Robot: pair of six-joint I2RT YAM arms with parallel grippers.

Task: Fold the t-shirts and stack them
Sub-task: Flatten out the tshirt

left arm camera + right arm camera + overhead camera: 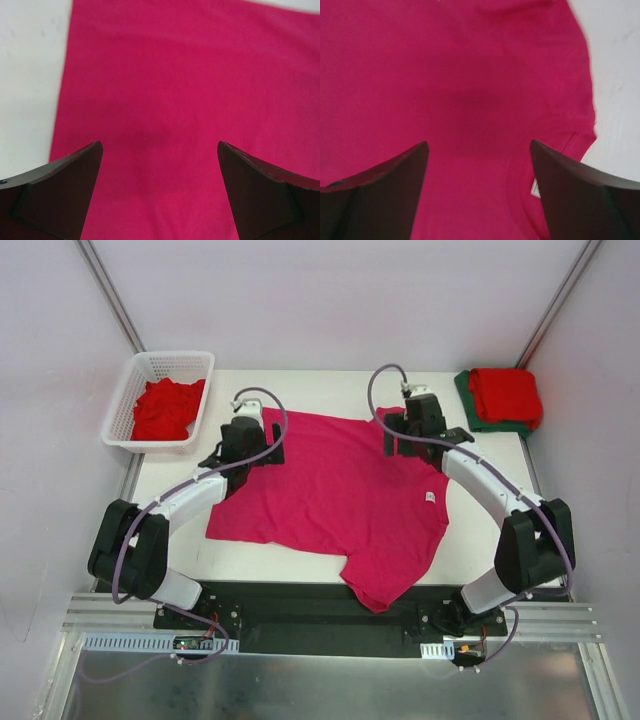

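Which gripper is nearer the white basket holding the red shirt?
Left. The left gripper hangs over the far left edge of the pink shirt, just right of the basket; the right gripper is across the shirt, near the folded stack.

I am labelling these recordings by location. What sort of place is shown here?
Probably a robot lab test cell, not a home: white walls enclose the table, the left arm and right arm are mounted on a metal rail, and the only items are t-shirts and a plastic basket.
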